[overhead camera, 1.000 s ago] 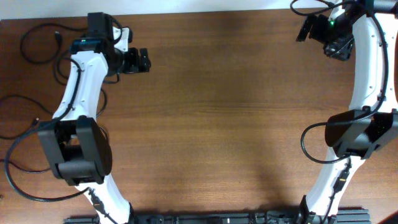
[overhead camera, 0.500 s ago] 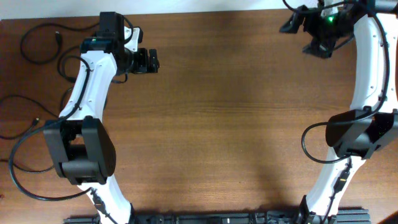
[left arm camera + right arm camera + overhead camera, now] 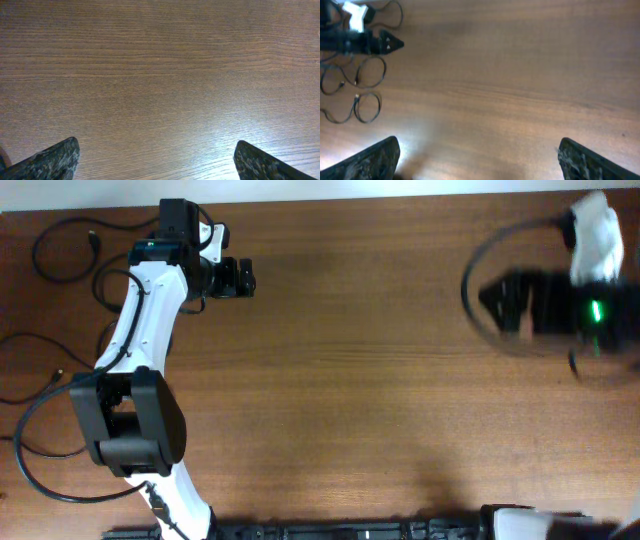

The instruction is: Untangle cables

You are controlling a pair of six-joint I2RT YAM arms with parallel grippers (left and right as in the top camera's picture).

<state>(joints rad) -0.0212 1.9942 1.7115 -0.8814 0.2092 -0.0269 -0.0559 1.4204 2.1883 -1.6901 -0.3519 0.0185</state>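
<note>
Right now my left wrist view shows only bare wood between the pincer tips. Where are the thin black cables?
Observer: The thin black cables lie in loose loops at the far left of the brown wooden table. They are behind the left pincer, which points toward the table's middle.
Operator: Any plug showing?
Observer: Yes, overhead a small plug end shows on the farthest loop.
Operator: Is the right side holding anything?
Observer: No. The white right arm is a blur overhead, but its wrist view shows the right pincer open over bare wood.
</note>
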